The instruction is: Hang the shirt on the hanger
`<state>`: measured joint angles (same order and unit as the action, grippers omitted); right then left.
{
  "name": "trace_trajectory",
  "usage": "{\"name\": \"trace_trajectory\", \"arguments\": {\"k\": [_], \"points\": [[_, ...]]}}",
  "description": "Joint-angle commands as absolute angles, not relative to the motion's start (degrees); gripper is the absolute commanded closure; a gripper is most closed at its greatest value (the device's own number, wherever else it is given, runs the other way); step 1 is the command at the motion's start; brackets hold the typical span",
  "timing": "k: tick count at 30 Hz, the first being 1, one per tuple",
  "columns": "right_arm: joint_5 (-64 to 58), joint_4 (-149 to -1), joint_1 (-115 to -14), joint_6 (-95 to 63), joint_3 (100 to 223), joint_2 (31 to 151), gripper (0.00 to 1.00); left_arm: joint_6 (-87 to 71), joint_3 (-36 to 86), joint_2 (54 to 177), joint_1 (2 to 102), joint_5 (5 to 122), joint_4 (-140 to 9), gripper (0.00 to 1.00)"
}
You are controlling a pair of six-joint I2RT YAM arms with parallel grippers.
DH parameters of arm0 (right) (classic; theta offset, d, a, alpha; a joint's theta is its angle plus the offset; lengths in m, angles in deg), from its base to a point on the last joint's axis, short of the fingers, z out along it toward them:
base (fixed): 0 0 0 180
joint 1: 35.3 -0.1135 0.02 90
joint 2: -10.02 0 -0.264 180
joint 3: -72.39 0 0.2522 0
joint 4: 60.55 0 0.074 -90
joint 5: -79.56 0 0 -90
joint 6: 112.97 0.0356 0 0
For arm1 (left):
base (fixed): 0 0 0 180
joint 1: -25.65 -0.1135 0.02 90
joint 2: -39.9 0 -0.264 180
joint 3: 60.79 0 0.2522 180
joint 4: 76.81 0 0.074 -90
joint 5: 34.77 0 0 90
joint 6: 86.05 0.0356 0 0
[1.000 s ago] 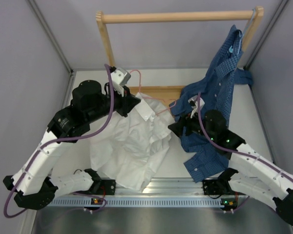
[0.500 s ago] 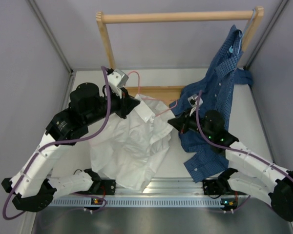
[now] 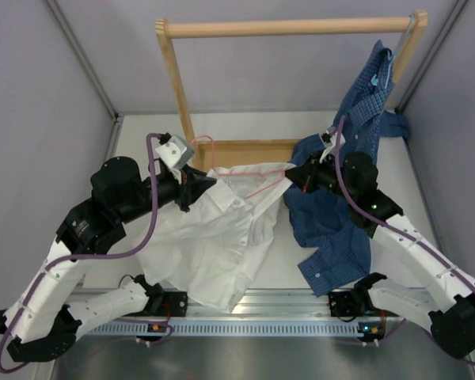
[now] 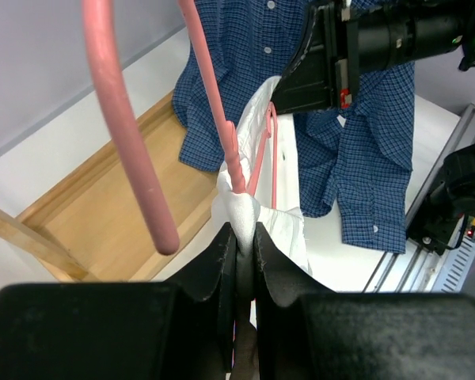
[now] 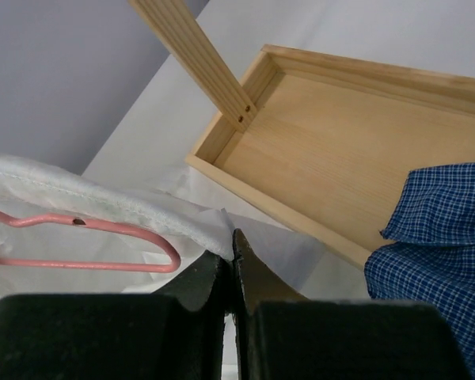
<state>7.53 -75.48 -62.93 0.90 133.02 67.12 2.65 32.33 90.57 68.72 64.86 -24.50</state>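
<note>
Pinched tight on the shirt (image 3: 210,245) — left hand (image 4: 242,241), right hand (image 5: 231,265) alike.

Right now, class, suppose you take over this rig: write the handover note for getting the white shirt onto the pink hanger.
Left gripper: shut on the shirt at the neck of the hanger.
Right gripper: shut on the shirt's edge.
Done: cloth spread between them, hanger wire lying at the opening.
Left: work the remaining hanger shoulder inside, then release.
</note>
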Motion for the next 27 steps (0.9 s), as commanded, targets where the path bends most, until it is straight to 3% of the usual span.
{"name": "trace_trajectory", "arguments": {"k": [1, 8, 16, 20, 27], "points": [[4.76, -82.73, -61.49, -2.05, 140.11, 67.59, 1.00, 5.01, 31.73, 89.38, 68.72, 61.77, -28.77, 1.00], [5.90, -88.80, -61.49, -6.18, 148.37, 66.98, 1.00, 6.15, 32.42, 92.45, 68.72, 51.99, -27.01, 1.00], [17.67, -88.99, -61.92, -7.33, 152.07, 64.17, 1.00, 2.12, 41.81, 100.10, 68.72, 42.93, -26.92, 1.00], [23.13, -86.36, -63.41, -5.05, 151.11, 62.67, 1.00, 0.26, 47.18, 104.23, 68.81, 43.53, -27.01, 1.00], [20.49, -82.32, -65.27, -3.21, 146.89, 61.26, 1.00, -0.97, 49.83, 107.57, 68.81, 56.44, -27.97, 1.00]]}}
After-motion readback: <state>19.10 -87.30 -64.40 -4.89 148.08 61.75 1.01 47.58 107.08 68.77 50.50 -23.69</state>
